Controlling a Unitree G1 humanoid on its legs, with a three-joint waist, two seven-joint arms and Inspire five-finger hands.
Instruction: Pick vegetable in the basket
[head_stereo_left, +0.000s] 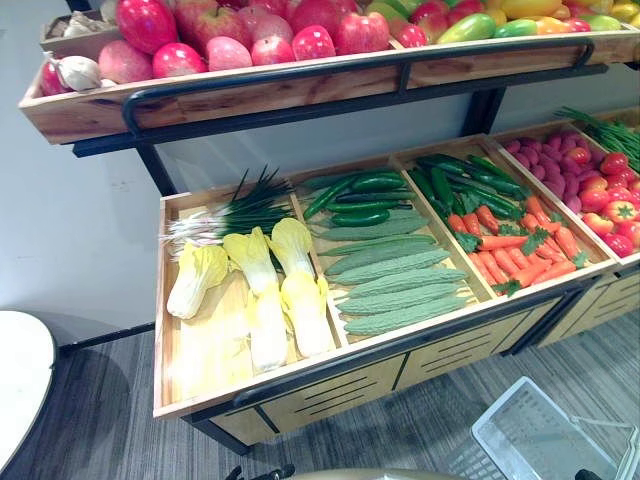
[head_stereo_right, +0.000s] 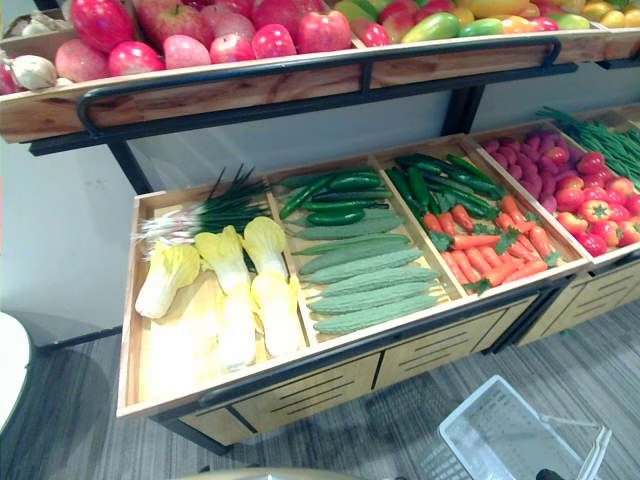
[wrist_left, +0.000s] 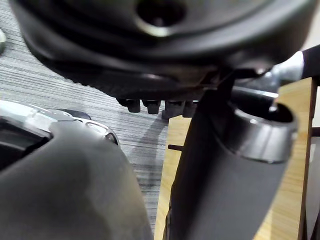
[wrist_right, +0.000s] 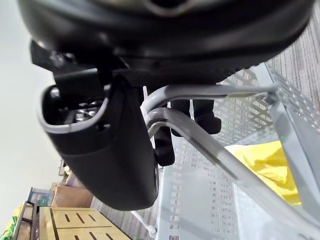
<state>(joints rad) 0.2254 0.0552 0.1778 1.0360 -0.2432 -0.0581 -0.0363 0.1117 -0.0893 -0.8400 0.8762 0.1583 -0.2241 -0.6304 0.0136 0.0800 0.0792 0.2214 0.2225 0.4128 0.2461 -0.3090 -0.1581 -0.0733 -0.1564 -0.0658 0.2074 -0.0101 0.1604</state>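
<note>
On your far left stands a white rounded tabletop (head_stereo_left: 18, 385). The upper shelf (head_stereo_left: 250, 98) holds, left to right: garlic bulbs (head_stereo_left: 78, 72), a heap of red fruit (head_stereo_left: 250, 40), then green and yellow fruit (head_stereo_left: 520, 20). The lower tray (head_stereo_left: 300, 372) is divided into wooden compartments. First compartment: spring onions (head_stereo_left: 225, 215) at the back, pale yellow cabbages (head_stereo_left: 270, 290) in front. Second: smooth dark green vegetables (head_stereo_left: 355, 195) at the back, ridged light green gourds (head_stereo_left: 395, 285) in front. Third: cucumbers (head_stereo_left: 465, 180) at the back, carrots (head_stereo_left: 520, 250) in front. Fourth: purple roots (head_stereo_left: 550, 170) beside red tomatoes (head_stereo_left: 610, 205), with long green stalks (head_stereo_left: 605, 130) further right. Your basket (head_stereo_left: 530, 438), pale and perforated, hangs low at the right, in front of the tray. Your right hand (wrist_right: 110, 160) has its fingers curled round the basket's grey handle (wrist_right: 200, 91). Inside the basket lies one yellow item (wrist_right: 270, 167), which you cannot identify from here. Your left hand (wrist_left: 225, 175) hangs beside a wooden panel (wrist_left: 290, 200), fingers relaxed with nothing in them.
</note>
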